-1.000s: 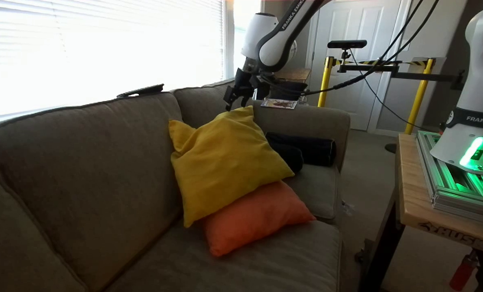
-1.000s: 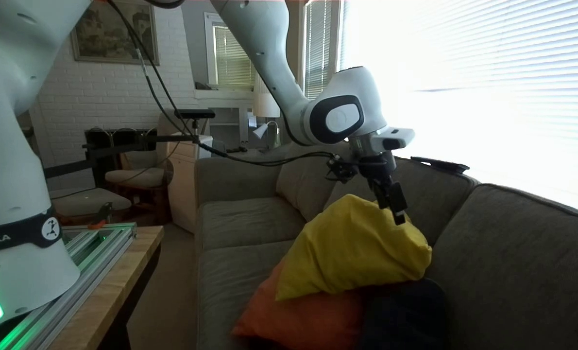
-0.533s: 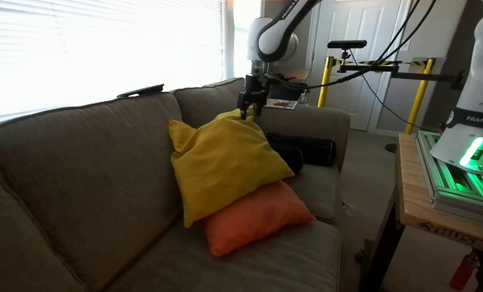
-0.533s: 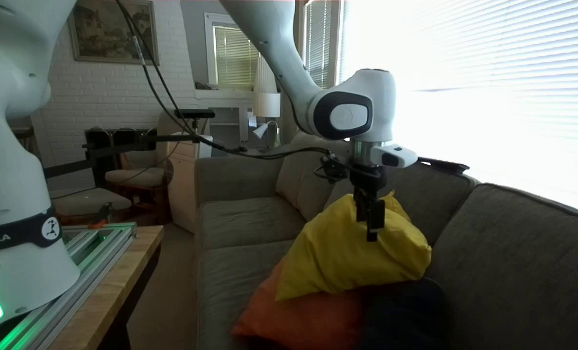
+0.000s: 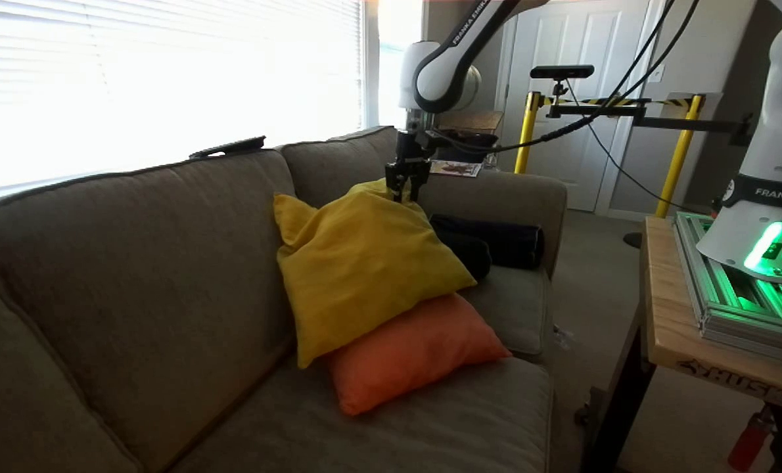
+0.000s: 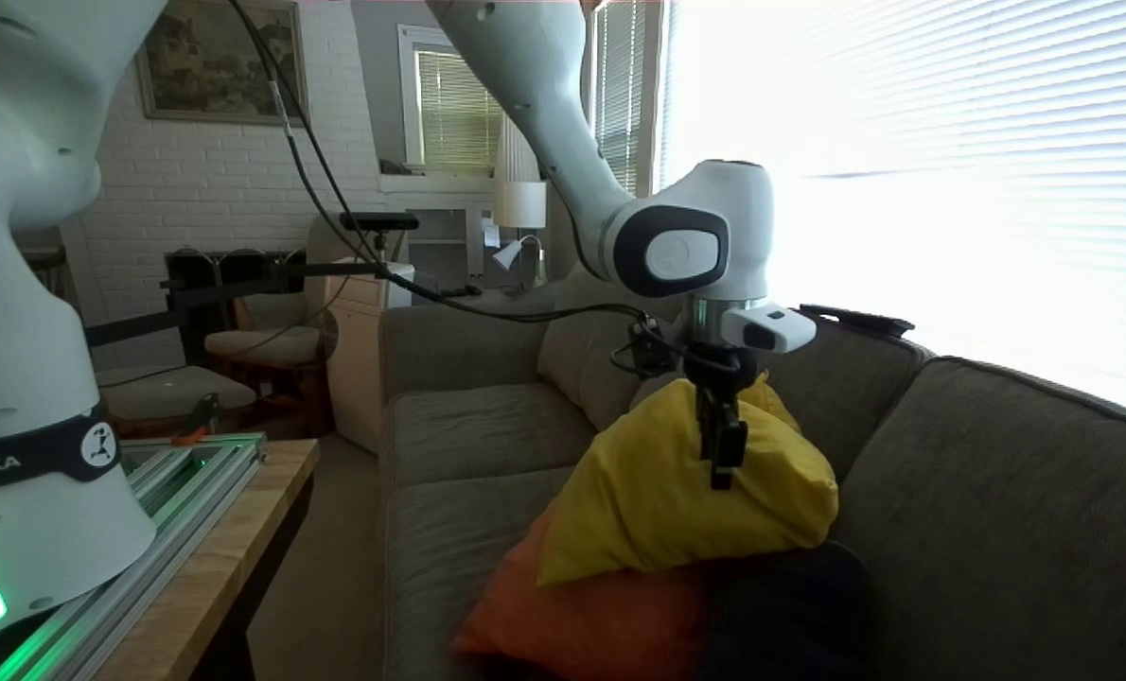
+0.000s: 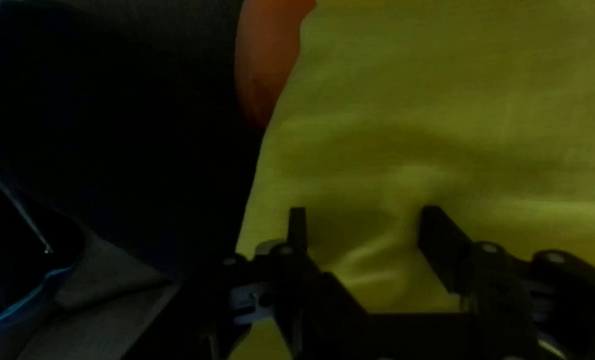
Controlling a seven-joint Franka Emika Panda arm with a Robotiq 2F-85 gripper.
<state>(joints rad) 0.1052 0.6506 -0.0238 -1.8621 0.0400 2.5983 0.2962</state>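
In an exterior view we see an orange throw pillow nearest on the sofa; overlapping it, a yellow throw pillow, probably light and soft, best pinched by a fold; at its far end, the gripper, fingers well apart, holding nothing.

First to the black gripper, in an exterior view: points straight down, shows a clear gap between the jaws, hangs right at the upper corner of the yellow pillow — touching or not, hard to call! Down to the orange pillow: lies partly under the yellow one. On to the dark rolls: rest on the brown sofa, next to the armrest. Across to the white robot base: glows green on a metal frame, atop the wooden workbench
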